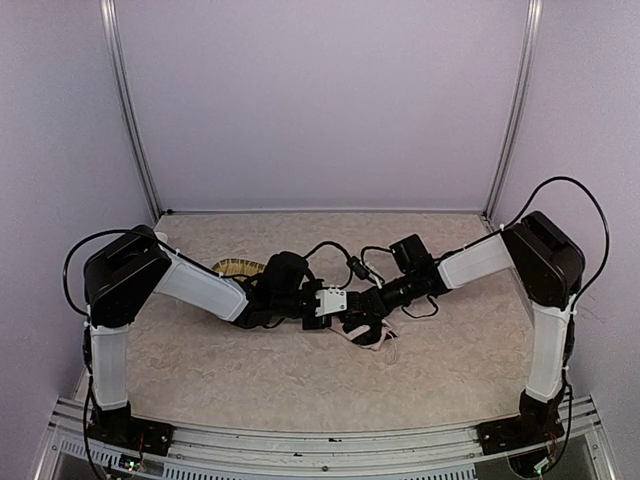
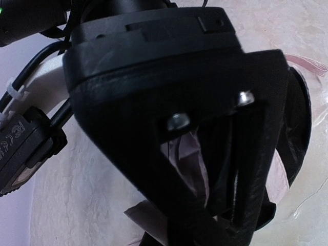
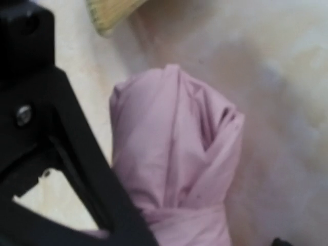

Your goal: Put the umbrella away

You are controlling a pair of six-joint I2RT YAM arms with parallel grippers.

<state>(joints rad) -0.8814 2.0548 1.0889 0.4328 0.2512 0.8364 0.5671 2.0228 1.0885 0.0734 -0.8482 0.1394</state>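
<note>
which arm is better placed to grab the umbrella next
Right, probably: its fingers sit beside the bundled umbrella in its wrist view, while the left wrist's view of it is mostly blocked.

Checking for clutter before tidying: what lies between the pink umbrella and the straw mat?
Only bare tabletop. The right wrist view shows nothing else in the stretch between the umbrella and the straw mat.

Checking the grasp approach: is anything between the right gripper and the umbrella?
Nothing visible does. In the right wrist view the umbrella lies right beside a finger of the right gripper; the mat sits beyond it.
</note>
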